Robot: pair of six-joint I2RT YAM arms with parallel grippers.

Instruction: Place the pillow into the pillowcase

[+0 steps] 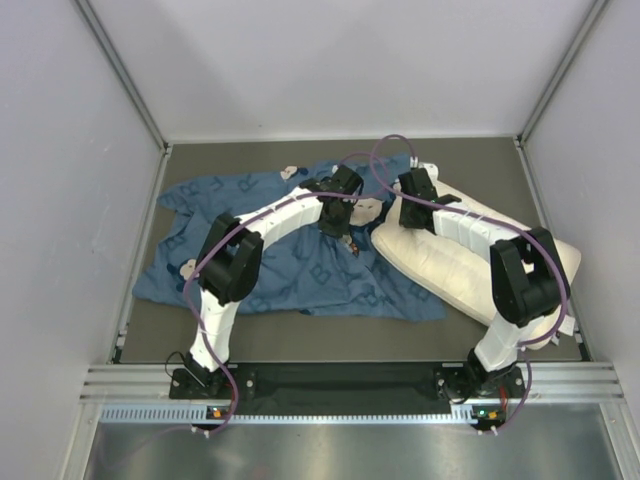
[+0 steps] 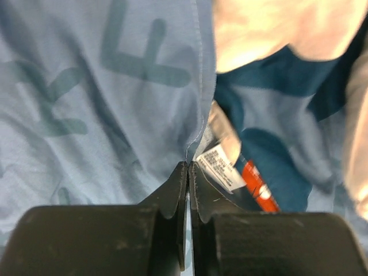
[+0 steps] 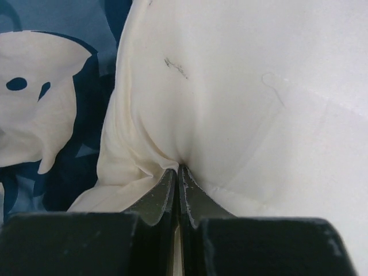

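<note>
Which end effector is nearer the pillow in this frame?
Right. The right end effector is shut on a fold of the pillow near its edge. The left end effector is pinching the pillowcase hem, beside the pillow's end but apart from it.

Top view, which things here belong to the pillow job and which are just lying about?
Belongs to the job: the pillow, pinched by the right gripper; the pillowcase, its hem pinched by the left gripper.
Just surroundings: the table, the enclosure walls.
</note>
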